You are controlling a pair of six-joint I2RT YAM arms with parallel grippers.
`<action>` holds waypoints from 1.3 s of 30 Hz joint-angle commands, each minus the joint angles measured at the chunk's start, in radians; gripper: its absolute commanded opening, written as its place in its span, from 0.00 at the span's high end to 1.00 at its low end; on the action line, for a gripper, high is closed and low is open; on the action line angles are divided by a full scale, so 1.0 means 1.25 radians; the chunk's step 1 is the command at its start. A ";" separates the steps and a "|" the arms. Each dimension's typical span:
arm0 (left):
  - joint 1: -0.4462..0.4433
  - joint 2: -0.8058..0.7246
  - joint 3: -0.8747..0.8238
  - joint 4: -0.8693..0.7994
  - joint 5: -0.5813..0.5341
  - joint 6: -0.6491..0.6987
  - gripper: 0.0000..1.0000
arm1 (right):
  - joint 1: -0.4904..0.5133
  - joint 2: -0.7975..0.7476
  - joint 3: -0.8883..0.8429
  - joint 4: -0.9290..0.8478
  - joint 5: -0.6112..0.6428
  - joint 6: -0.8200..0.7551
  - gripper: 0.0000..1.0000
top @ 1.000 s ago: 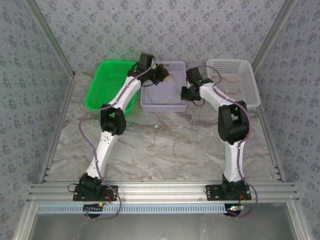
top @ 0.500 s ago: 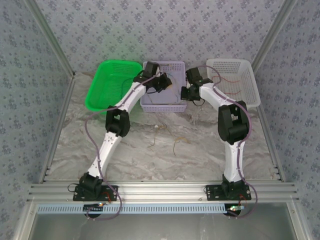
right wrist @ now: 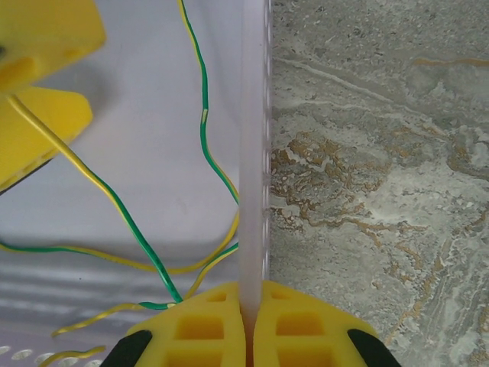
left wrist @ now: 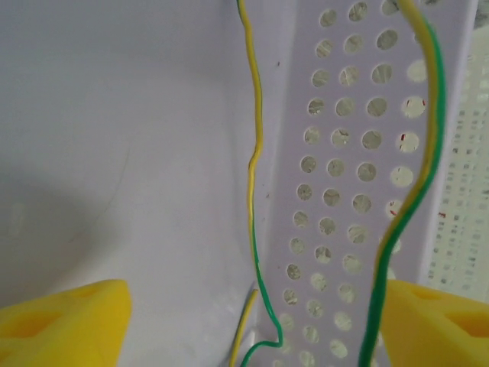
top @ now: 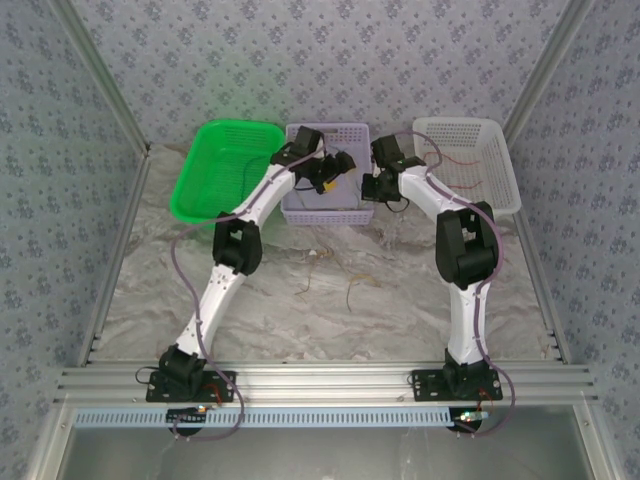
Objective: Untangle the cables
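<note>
L gripper (left wrist: 248, 325) spread wide over yellow-green cables (left wrist: 256, 153) in purple basket (top: 325, 214); R gripper (right wrist: 248, 325) clamped on its wall; wires look light, floppy, prob. slippery; I'd pinch mid-strand, clear of crossings.

A robot test cell in a lab. A left arm (top: 225, 270) and a right arm (top: 465, 290), both white, are bolted to an aluminium rail (top: 330, 380) across the bottom of the frame. Metal posts (top: 103, 72) and floral-patterned panels (top: 330, 60) enclose a marble-look desk (top: 260, 300). Along the top stand a green basket (top: 200, 170), a lilac basket (top: 325, 212) and a white basket (top: 490, 165).
</note>
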 commanded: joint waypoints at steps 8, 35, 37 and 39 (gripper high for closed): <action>0.009 -0.207 0.005 -0.186 -0.072 0.026 0.11 | 0.001 -0.032 0.037 -0.074 0.034 -0.032 0.97; -0.157 -1.041 -1.229 0.028 -0.404 0.028 0.40 | 0.221 -0.694 -0.591 0.023 0.204 0.208 0.59; -0.236 -1.055 -1.280 -0.009 -0.456 0.044 0.41 | 0.288 -0.762 -0.665 0.003 0.232 0.260 0.60; -0.312 -1.047 -1.291 -0.053 -0.495 0.077 0.39 | 0.334 -0.812 -0.712 -0.019 0.248 0.291 0.59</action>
